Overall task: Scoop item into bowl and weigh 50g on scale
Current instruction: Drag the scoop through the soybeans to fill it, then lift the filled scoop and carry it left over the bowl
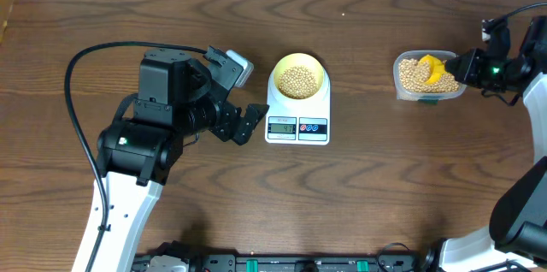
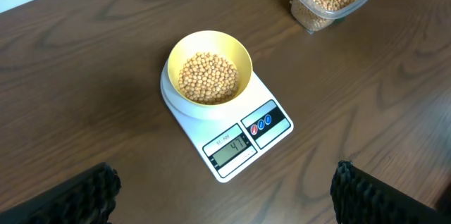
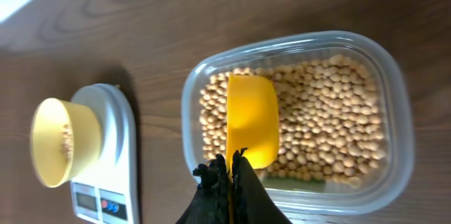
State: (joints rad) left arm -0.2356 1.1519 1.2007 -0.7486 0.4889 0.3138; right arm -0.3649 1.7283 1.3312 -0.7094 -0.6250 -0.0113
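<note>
Pinching the scoop (image 3: 251, 122), seemingly by its hidden handle, the right gripper (image 3: 231, 175) sits over the tub (image 3: 394, 132). Beans (image 3: 331, 111) are light, hard and roll; keep the scoop level. More lie in the bowl (image 2: 239, 51) on the scale (image 2: 197, 129). Left gripper (image 1: 244, 92) gapes.

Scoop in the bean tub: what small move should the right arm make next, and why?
Probably tip the scoop level and lift it out of the tub with its beans. The right pincer is shut on its handle, the scoop has beans in it, and the scale under the bowl seems to read short of fifty.
</note>
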